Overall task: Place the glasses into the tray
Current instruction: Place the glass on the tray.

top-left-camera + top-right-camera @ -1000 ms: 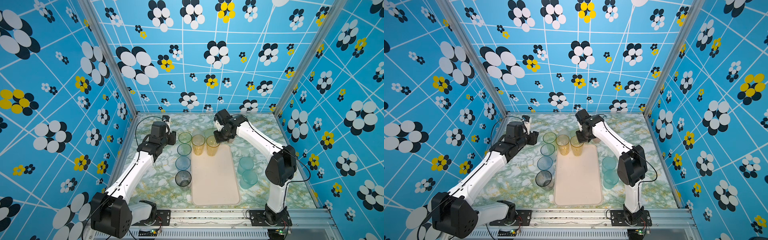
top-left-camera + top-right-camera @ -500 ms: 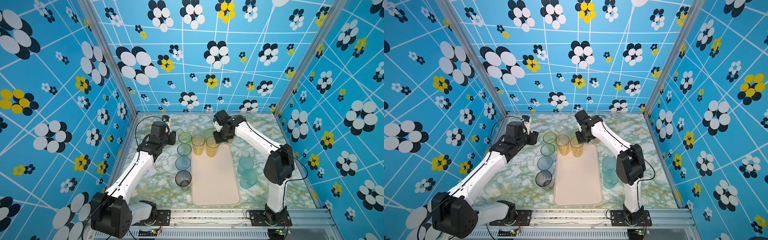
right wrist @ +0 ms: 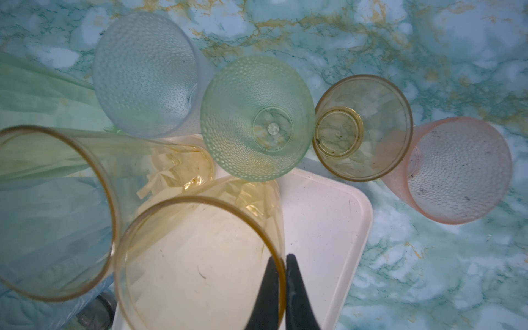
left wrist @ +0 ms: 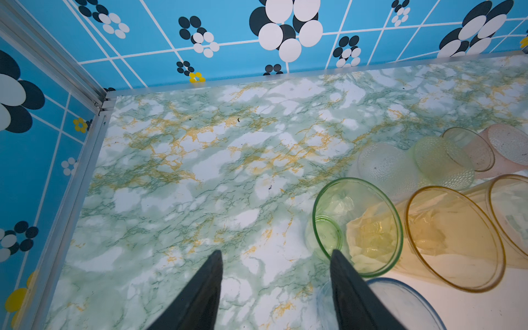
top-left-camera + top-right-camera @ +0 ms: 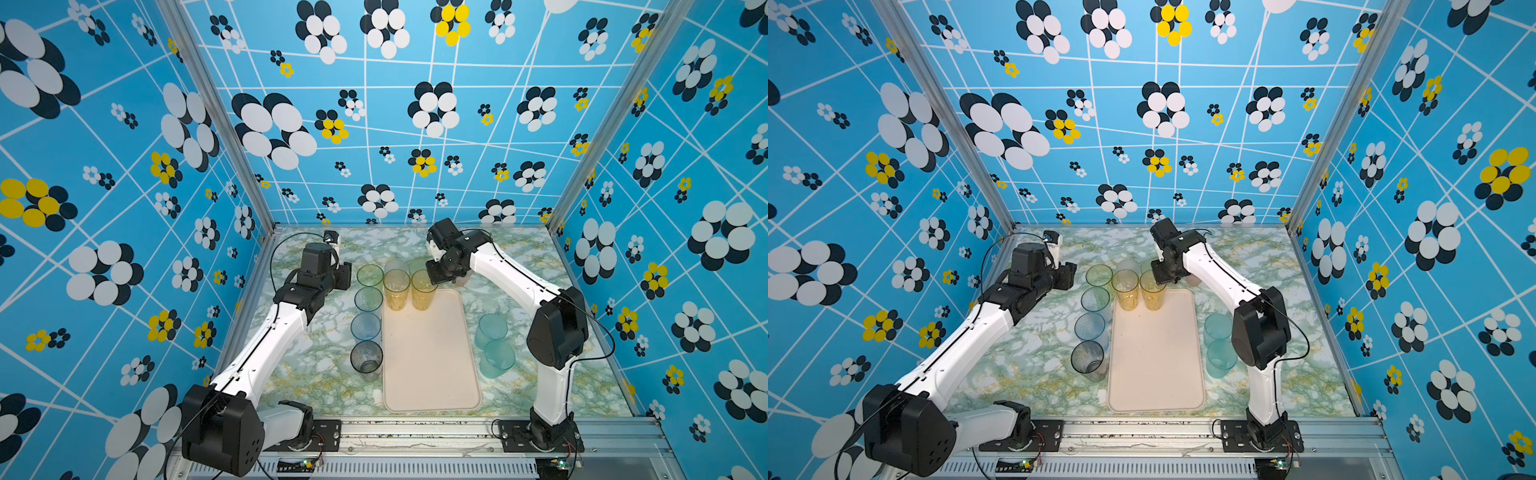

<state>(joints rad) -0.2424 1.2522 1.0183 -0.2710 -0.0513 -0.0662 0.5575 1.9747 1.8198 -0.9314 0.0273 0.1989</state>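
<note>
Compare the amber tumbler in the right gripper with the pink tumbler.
The amber tumbler is smooth-walled; the pink tumbler is dimpled. The amber tumbler's rim is pinched by the right gripper; the pink tumbler stands free. The amber tumbler is over the tray; the pink tumbler stands on the table. Both are translucent and upright.

I count twelve glasses (image 5: 1087, 359) in all. Two are tall amber glasses (image 5: 397, 293) (image 5: 422, 293), two are teal glasses (image 5: 491, 331) (image 5: 499, 359). Then one of each: a green glass (image 5: 369, 275), a blue-green glass (image 5: 368, 299), a blue glass (image 5: 365, 327), a grey glass (image 5: 366, 358), a clear dimpled glass (image 3: 145, 74), a pale green dimpled glass (image 3: 254, 117), a small yellowish glass (image 3: 363, 125) and a pink glass (image 3: 460, 168). There is one tray (image 5: 432, 365), and there are two robot arms (image 5: 270, 345) (image 5: 509, 276).
</note>
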